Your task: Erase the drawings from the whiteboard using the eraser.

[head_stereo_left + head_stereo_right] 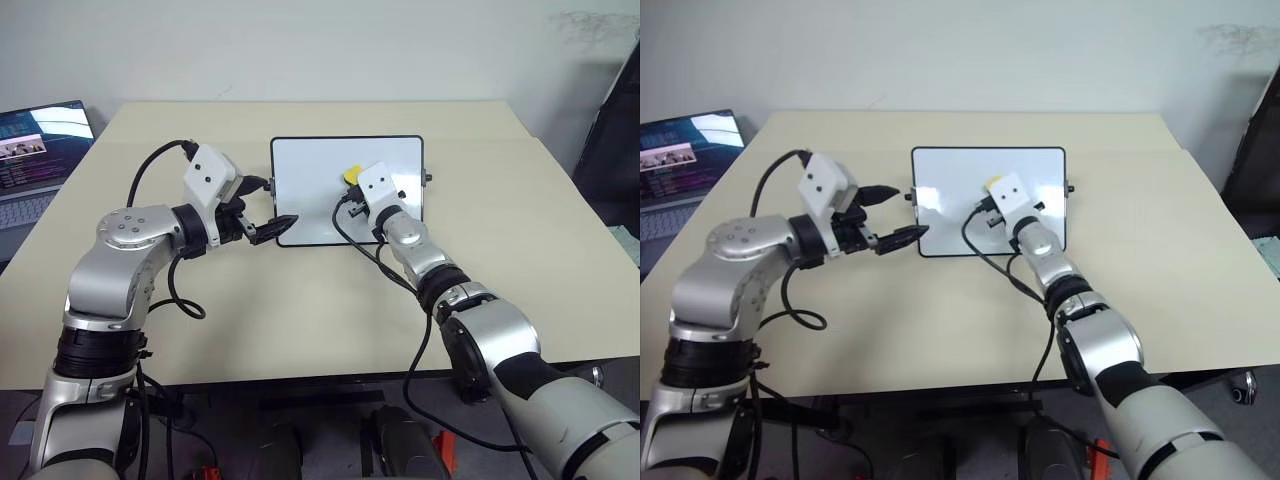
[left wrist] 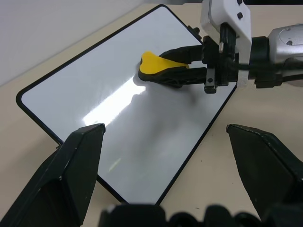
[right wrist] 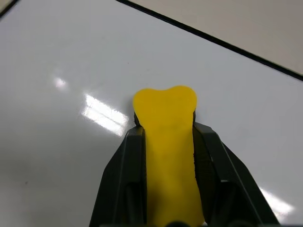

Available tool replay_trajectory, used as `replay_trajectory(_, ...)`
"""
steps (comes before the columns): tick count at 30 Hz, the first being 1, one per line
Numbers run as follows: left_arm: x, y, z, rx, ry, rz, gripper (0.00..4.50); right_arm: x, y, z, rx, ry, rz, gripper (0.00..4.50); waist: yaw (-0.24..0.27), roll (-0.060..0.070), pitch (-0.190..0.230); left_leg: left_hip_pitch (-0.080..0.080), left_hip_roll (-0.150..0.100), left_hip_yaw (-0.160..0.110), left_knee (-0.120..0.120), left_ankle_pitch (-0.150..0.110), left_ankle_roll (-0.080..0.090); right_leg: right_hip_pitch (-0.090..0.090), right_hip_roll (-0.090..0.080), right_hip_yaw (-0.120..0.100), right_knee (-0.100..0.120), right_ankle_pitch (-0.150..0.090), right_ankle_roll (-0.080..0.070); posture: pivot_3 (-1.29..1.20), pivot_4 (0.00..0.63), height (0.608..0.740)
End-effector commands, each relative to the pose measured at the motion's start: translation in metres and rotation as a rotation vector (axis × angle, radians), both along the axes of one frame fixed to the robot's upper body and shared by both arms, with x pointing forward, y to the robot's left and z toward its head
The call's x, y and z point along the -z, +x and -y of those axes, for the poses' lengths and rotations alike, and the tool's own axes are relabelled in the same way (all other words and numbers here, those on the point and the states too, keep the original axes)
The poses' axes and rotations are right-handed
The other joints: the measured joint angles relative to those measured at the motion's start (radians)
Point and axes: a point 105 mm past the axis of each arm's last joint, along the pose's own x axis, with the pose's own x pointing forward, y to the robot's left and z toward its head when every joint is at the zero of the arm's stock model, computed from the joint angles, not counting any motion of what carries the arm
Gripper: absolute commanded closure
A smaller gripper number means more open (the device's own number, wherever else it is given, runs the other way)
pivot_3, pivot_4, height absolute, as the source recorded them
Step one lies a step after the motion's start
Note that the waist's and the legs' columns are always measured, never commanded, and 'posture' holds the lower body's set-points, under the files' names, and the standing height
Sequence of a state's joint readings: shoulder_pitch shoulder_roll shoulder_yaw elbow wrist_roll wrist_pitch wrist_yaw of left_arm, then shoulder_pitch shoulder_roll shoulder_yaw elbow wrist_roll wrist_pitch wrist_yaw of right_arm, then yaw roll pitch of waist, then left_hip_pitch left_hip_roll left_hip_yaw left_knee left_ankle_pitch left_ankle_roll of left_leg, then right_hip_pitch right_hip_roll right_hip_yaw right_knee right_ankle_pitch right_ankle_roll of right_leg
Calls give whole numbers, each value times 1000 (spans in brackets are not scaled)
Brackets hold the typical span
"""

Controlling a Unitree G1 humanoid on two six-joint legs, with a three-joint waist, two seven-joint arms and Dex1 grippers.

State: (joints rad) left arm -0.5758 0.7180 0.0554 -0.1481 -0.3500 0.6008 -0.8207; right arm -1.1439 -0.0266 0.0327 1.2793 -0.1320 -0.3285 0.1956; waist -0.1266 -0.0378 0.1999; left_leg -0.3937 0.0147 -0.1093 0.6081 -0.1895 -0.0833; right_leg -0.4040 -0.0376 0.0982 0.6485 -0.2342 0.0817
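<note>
**Eraser clamped in right jaws, pressed on whiteboard; left jaws spread wide at board's near-left corner**

Beige desk against a pale wall, taking up most of the head views. Laptop w/ lit screen sits at the desk's far left edge, well apart from the work area.

Whiteboard lies flat near desk centre, thin black frame, rounded corners, small black knob on each side. Surface looks clean white apart from a glare streak in the wrist views; no marker marks can be made out on the visible part. A couple of tiny specks show in the right wrist view, too small to tell what they are.

Left gripper hangs at the board's near-left corner, pointing across toward the right arm. Jaws released, spread wide, nothing between them; in the left wrist view the two black fingers frame the board's near edge w/ plenty of gap. Whether the tips touch the frame: can't tell.

Right gripper reaches over the right-centre of the board, approx level. Jaws clenched on the eraser: a black finger on each side of the yellow block, gripping it tight, the rounded yellow end sticking out past the fingertips. In the left wrist view the eraser's end sits down against the board surface beside the glare streak; the gripper body is above the board.
</note>
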Motion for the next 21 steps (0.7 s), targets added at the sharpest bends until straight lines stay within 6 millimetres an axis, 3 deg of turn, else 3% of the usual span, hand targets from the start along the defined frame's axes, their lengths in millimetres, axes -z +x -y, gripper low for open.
replay_trajectory(1,-17,-2,-13,-23,13,64,0,-38,-11,-15,-209,77,88,3526,-8,1,1,-2,0,0,-1,0,0,-1,0,0,0,1,2,0,150,740)
replay_trajectory(5,-19,-2,-21,-41,19,70,0,-77,-15,10,-256,96,202,3527,-11,4,3,-7,0,-1,-7,0,0,-7,0,0,-2,4,8,0,150,740)
replay_trajectory(8,-18,-1,-25,-51,25,73,0,-93,-23,30,-281,76,256,3527,0,4,3,-8,0,-2,-15,-1,-2,-10,0,-1,-3,5,4,0,150,740)
replay_trajectory(11,-18,4,-31,-83,20,84,0,-104,-31,69,-233,-29,335,3527,15,4,3,-8,0,-2,-16,-4,-5,-11,0,-2,-3,1,1,0,150,740)
replay_trajectory(17,-16,5,-36,-87,38,81,0,-103,-42,131,-132,-199,325,3527,21,4,3,-10,0,-1,-16,-6,-8,-13,-1,-2,-4,-2,0,0,150,740)
replay_trajectory(21,-17,4,-37,-84,42,81,0,-97,-50,154,-137,-267,251,3527,20,4,3,-10,0,0,-16,-6,-8,-13,-1,-1,-3,-2,0,0,150,740)
